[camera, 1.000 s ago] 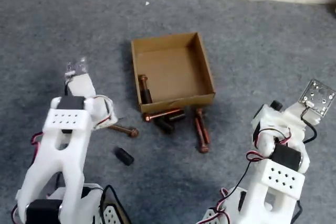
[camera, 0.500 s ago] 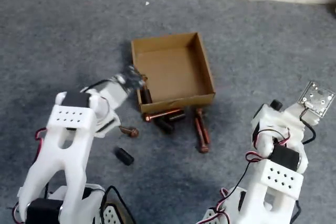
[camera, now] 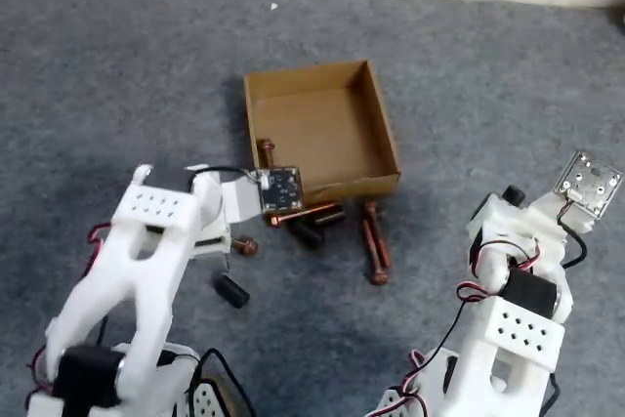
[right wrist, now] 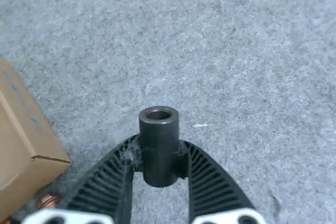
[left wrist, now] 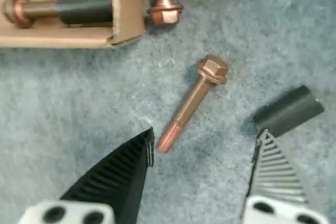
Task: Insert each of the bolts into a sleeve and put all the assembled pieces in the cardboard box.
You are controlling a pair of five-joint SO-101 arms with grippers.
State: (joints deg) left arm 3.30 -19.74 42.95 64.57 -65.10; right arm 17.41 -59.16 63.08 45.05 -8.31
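Note:
My left gripper (left wrist: 205,137) hangs open just above a loose copper bolt (left wrist: 191,103) on the grey carpet, its threaded tip between the fingers. A black sleeve (left wrist: 289,111) lies beside one fingertip. In the high view that bolt's head (camera: 245,245) pokes out beside the left arm (camera: 166,222), with the sleeve (camera: 231,290) nearer the arm's base. My right gripper (right wrist: 157,153) is shut on an upright black sleeve (right wrist: 158,142), held off the carpet at the right (camera: 513,196). The cardboard box (camera: 381,124) holds one bolt with a sleeve on it (camera: 266,161).
In front of the box lie another bolt (camera: 303,212), two black sleeves (camera: 307,232) and two bolts side by side (camera: 375,241). The box corner (right wrist: 21,140) is close to my right gripper. Open carpet stretches to the right and behind the box.
The left gripper has made about a quarter turn, almost on the spot, over the loose bolt by the box's near corner. The right arm has barely shifted.

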